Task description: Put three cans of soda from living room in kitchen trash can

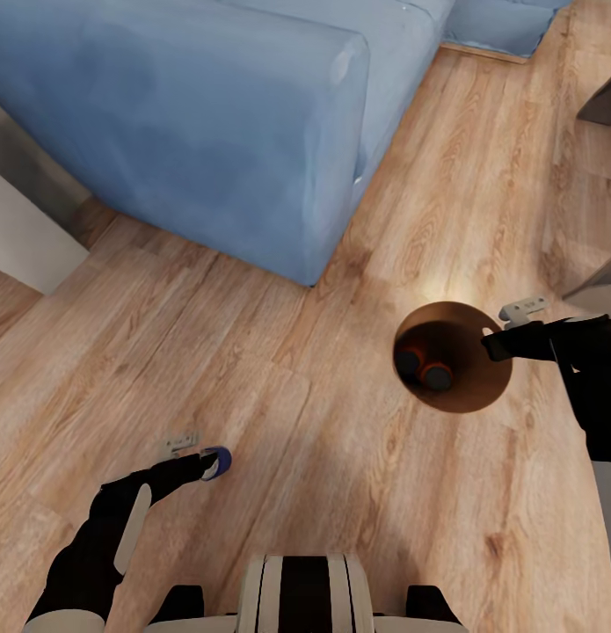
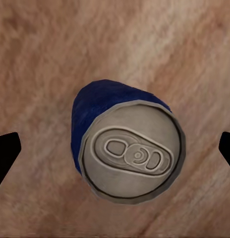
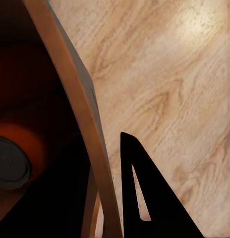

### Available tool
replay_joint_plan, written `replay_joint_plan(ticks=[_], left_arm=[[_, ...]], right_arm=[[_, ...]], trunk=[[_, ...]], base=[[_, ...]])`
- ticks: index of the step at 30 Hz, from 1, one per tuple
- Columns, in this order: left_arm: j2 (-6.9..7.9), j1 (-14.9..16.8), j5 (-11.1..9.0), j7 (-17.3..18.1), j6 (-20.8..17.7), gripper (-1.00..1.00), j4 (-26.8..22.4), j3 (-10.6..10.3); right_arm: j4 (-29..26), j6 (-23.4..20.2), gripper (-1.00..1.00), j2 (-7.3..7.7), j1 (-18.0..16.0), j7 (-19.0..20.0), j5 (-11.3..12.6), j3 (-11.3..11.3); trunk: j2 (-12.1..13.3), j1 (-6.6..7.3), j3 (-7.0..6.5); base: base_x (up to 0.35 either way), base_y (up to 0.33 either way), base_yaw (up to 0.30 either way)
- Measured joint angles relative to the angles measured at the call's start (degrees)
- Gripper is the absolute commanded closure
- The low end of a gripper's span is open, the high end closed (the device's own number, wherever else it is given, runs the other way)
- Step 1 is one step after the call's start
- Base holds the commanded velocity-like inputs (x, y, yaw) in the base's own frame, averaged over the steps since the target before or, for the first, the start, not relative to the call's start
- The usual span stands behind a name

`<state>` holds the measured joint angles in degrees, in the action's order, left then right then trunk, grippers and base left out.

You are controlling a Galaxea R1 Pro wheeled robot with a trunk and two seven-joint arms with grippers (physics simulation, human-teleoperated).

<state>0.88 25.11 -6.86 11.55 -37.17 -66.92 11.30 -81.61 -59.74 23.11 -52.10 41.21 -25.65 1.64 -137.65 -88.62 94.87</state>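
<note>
On the wood floor (image 1: 279, 413) of the living room, beside the light-blue sofa (image 1: 208, 123), the dark blue can (image 2: 126, 148) is framed between the spread fingers of the left gripper (image 1: 200, 454) — whether it is touched yet cannot be told. To the right, two orange cans (image 1: 424, 367) are seen lying inside the trash can (image 1: 481, 387), whose rim is pinched by the right gripper (image 1: 498, 343). By this showing, two cans are binned and one is left — and the bin seems yet to be taken to the kitchen.
</note>
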Motion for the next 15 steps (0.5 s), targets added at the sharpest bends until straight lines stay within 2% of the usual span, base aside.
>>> replay_joint_plan(ticks=[5,15], left_arm=[[0.00,0.0,0.0,0.1,0.1,-1.00,-0.2,0.0],[-0.03,-0.1,0.0,0.2,0.1,-1.00,-0.4,0.0]], right_arm=[[0.0,-0.1,1.00,-0.06,0.0,0.0,-0.3,0.0],[0.0,0.0,1.00,-0.08,0.0,0.0,-0.5,0.1]], trunk=[[0.0,0.00,0.00],[0.0,0.00,0.00]], base=[[-0.103,-0.023,0.000],[-0.013,-0.003,0.000]])
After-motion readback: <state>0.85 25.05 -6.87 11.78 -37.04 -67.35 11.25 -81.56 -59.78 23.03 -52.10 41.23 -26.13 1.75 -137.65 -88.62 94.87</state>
